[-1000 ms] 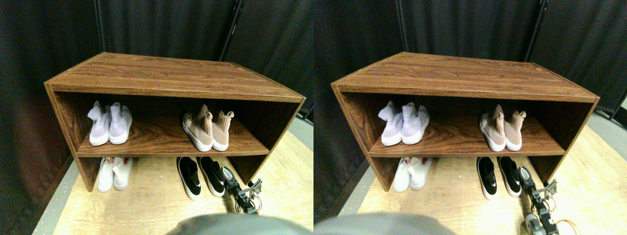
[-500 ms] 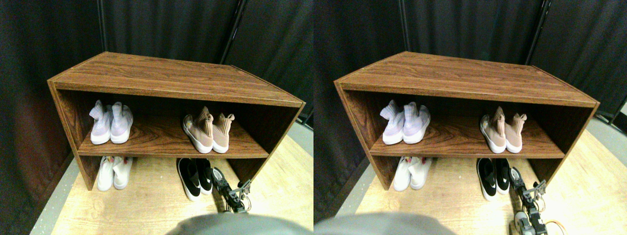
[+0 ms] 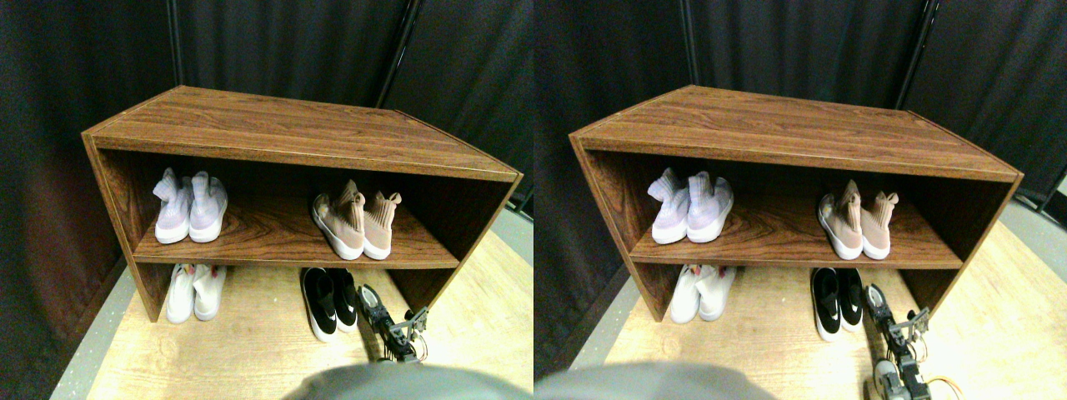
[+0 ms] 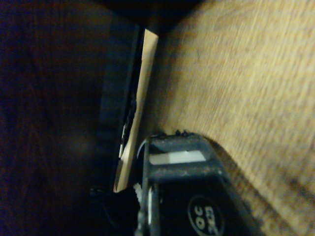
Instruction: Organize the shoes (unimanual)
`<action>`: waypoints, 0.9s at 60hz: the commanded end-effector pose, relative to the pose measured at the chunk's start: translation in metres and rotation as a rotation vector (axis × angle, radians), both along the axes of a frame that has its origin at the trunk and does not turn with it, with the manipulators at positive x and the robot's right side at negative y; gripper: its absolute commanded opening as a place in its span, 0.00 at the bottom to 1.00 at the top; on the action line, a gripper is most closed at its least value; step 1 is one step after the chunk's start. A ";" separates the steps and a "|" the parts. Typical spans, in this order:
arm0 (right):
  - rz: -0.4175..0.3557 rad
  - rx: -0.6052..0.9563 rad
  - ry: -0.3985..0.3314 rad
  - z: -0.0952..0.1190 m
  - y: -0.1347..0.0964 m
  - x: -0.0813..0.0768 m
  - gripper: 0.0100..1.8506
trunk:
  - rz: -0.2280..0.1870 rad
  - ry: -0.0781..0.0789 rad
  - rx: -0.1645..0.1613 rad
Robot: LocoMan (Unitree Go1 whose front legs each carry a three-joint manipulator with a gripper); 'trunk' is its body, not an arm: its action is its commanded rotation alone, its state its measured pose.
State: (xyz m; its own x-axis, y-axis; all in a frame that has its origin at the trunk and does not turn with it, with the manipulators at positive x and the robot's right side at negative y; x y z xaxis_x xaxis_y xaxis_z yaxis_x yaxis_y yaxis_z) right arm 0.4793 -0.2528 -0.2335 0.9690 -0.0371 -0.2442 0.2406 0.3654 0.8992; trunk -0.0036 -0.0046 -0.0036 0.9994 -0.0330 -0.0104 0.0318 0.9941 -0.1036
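The right gripper (image 3: pixel 372 302) rests on the floor (image 3: pixel 250 350), apparently touching the black shoes (image 3: pixel 330 298) under the shelf's (image 3: pixel 292 250) right end; its jaw opening cannot be made out.

Dark brown wood-grain two-tier shelf unit (image 3: pixel 292 133) standing on light yellowish wood-plank floor (image 3: pixel 250 350), grey floor strip (image 3: pixel 83 358) along its left side, black pleated curtains (image 3: pixel 292 42) behind, bright overhead light on floor.
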 end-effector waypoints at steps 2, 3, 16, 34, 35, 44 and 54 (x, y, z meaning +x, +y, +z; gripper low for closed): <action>0.026 -0.028 -0.100 0.023 -0.003 -0.003 0.03 | -0.007 0.017 -0.012; 0.015 -0.024 -0.104 0.026 -0.003 -0.006 0.03 | -0.008 0.015 -0.011; 0.079 -0.041 -0.232 0.058 -0.002 -0.030 0.03 | -0.023 0.008 -0.002; 0.193 -0.080 -0.328 0.097 0.011 -0.072 0.03 | -0.038 -0.025 0.013; 0.190 -0.083 -0.332 0.100 0.012 -0.075 0.03 | -0.040 -0.029 0.014; 0.229 -0.082 -0.383 0.125 0.018 -0.095 0.03 | -0.046 -0.053 0.016; 0.241 -0.090 -0.447 0.152 0.026 -0.110 0.03 | -0.054 -0.078 0.008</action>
